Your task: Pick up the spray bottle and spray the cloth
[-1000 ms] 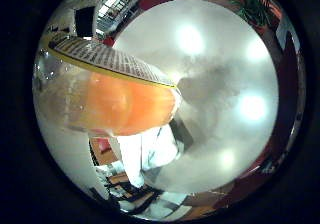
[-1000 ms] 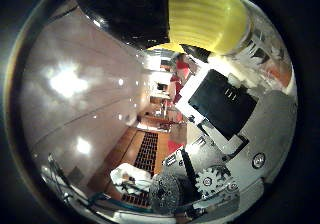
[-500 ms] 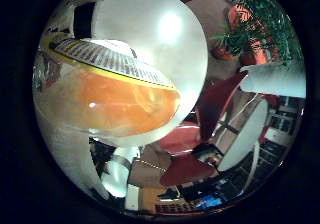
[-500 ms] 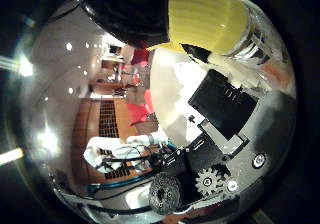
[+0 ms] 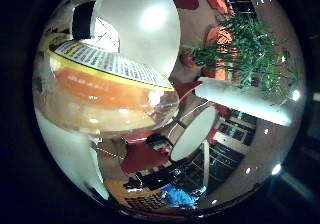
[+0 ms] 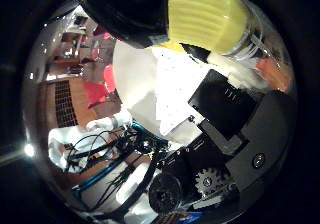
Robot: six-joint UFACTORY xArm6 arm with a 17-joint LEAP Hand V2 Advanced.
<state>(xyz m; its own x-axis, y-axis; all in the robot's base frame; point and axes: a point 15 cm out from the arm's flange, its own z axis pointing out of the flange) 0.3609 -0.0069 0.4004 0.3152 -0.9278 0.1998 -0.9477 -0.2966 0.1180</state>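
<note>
Held close against the palm, clamped by the hand [image 6: 220,149] around its neck: spray bottle [image 5: 105,104], clear rigid plastic with orange liquid sloshing inside, likely moderately heavy and slick, best gripped high beneath the yellow collar [image 6: 205,14].

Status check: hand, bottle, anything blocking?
Hand shut on spray bottle, bottle close against the palm. Yellow collar in view at the fingers. Cloth in sight. Nothing seen blocking.
</note>
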